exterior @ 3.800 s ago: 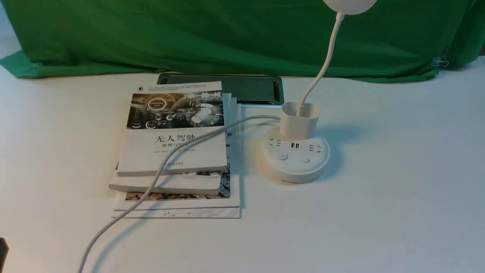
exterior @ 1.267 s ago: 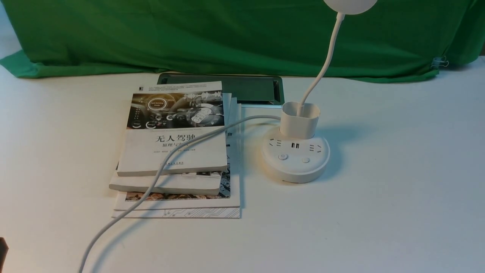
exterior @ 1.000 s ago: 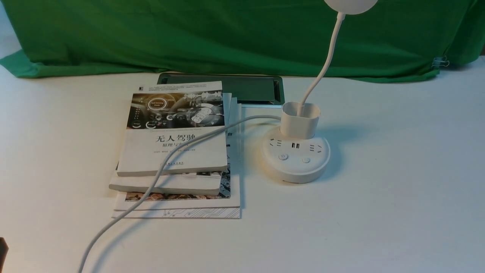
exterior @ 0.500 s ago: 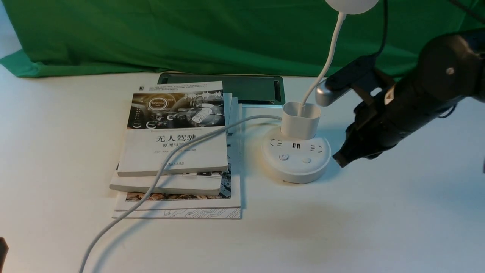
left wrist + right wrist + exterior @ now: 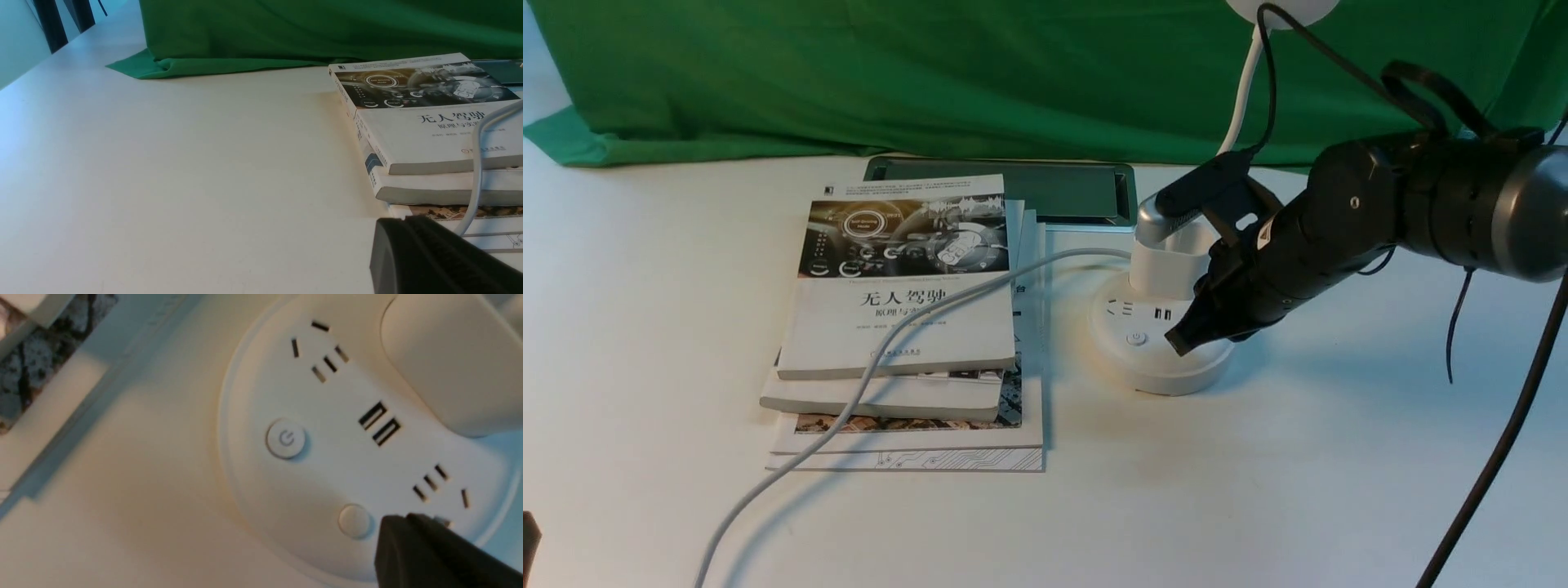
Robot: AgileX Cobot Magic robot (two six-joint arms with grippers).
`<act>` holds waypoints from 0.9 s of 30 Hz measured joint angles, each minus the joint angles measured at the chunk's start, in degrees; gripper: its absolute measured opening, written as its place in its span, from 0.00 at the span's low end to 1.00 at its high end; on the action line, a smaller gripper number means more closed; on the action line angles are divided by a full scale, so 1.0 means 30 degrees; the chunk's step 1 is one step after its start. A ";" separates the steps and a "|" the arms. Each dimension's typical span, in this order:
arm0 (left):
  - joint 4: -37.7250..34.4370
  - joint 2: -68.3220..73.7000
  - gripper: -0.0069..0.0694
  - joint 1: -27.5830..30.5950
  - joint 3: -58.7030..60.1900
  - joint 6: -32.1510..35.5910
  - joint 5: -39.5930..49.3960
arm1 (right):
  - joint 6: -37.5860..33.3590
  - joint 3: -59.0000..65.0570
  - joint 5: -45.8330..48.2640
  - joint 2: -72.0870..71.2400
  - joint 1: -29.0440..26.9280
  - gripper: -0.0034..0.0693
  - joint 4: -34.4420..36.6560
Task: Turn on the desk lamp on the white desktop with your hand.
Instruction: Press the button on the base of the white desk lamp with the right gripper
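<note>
Though shut, right jaws over desk lamp (image 5: pixel 1143 369) rim, white desktop (image 5: pixel 1339 474) beyond.

Front: high, wide. Left wrist: low, beside books (image 5: pixel 433 139). Right wrist: close above lamp base (image 5: pixel 327 469).

Bright, even light; soft shadows right of the desk lamp (image 5: pixel 1143 359); right wrist view blurred, yellowish
</note>
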 joint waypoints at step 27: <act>0.0000 0.0000 0.12 0.0000 0.0000 0.0000 0.0000 | 0.0022 -0.0006 -0.0835 0.1136 0.0000 0.09 0.0678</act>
